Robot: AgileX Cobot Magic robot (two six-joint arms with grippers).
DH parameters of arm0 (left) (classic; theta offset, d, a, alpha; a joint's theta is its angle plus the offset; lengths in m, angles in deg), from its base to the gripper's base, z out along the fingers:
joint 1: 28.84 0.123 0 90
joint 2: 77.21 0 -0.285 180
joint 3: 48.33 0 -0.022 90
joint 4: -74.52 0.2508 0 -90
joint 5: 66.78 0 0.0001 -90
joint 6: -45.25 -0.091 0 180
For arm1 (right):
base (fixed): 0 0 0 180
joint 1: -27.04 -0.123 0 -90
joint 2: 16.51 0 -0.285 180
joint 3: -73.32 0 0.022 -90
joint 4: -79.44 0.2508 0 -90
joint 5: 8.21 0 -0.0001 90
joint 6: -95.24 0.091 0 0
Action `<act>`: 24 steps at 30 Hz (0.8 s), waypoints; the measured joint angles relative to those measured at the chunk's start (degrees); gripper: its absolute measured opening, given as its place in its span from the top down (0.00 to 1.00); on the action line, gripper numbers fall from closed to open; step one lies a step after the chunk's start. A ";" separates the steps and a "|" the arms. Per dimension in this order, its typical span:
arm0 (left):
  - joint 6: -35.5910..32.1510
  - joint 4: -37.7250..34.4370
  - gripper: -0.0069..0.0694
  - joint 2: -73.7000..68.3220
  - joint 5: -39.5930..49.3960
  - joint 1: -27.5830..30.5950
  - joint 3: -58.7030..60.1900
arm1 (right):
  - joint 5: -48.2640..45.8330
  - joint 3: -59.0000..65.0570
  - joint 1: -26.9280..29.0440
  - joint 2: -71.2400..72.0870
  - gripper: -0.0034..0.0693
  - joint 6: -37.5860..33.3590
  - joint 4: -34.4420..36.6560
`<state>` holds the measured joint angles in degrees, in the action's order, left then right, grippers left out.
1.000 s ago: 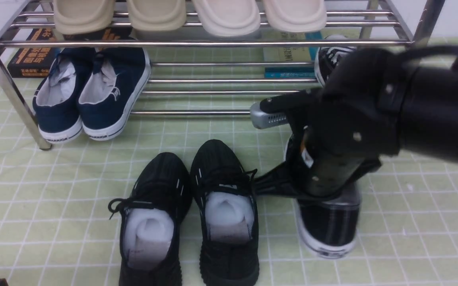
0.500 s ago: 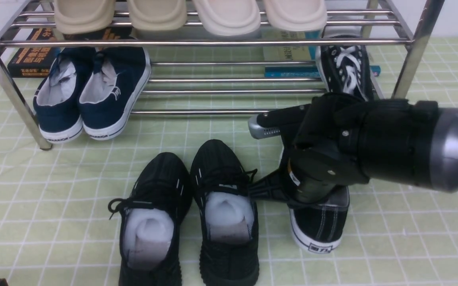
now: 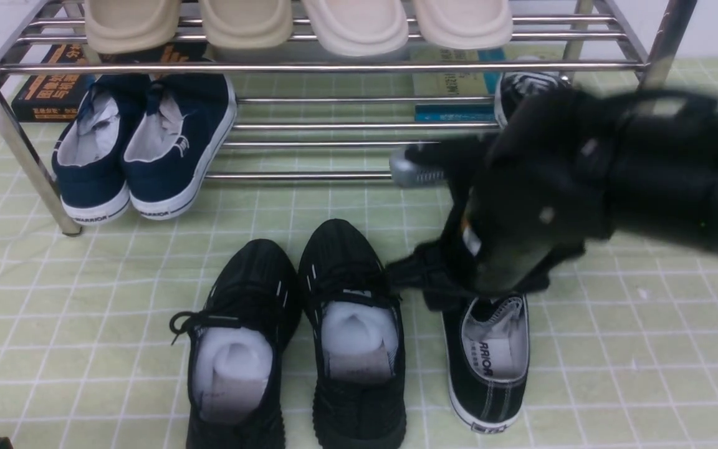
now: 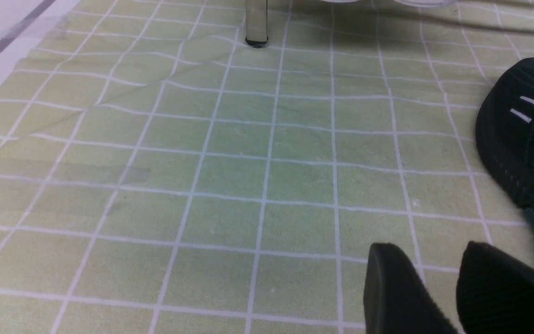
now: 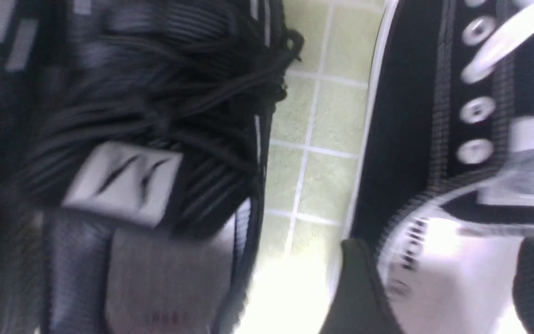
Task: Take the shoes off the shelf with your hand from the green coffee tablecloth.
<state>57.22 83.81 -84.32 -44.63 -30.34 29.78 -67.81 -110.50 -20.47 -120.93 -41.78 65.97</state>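
Observation:
One black canvas sneaker (image 3: 490, 368) with a white sole lies flat on the green checked tablecloth (image 3: 85, 324), heel toward me. It also shows in the right wrist view (image 5: 410, 116). Its mate (image 3: 515, 87) sits on the lower tier of the chrome shelf (image 3: 309, 67), mostly hidden by my right arm. My right gripper (image 3: 452, 284) is blurred and hovers just above the lying sneaker's front. Its jaws stand wide apart over the grey lining (image 5: 443, 260). My left gripper (image 4: 427, 248) is open and empty, low over bare cloth.
A pair of all-black knit sneakers (image 3: 290, 337) stuffed with white paper stands just left of the canvas sneaker. A navy pair (image 3: 141, 143) sits on the lower tier at left. Beige slippers (image 3: 296, 25) are on the upper tier. Books (image 3: 47, 87) lie behind the shelf.
The canvas sneaker went from held and tilted to lying flat on the cloth, nearer me. My right gripper has let go but barely moved.

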 joint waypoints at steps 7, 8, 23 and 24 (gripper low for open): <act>0.00 0.00 0.59 0.00 0.00 0.00 0.00 | -10.44 -10.45 0.14 3.44 0.39 -12.46 -3.32; 0.00 0.00 0.59 0.00 0.00 0.00 0.00 | -10.54 -11.61 0.64 3.57 0.49 -14.00 -4.16; 0.00 0.00 0.59 0.00 0.00 0.00 0.00 | -0.76 -11.87 16.83 -3.54 0.89 -15.55 -3.03; 0.00 0.00 0.59 0.00 0.00 0.00 0.00 | 0.18 -11.87 17.44 -4.10 0.86 -15.89 -3.03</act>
<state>57.22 83.81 -84.32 -44.63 -30.34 29.78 -67.63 -122.37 -3.02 -125.04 -57.67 62.94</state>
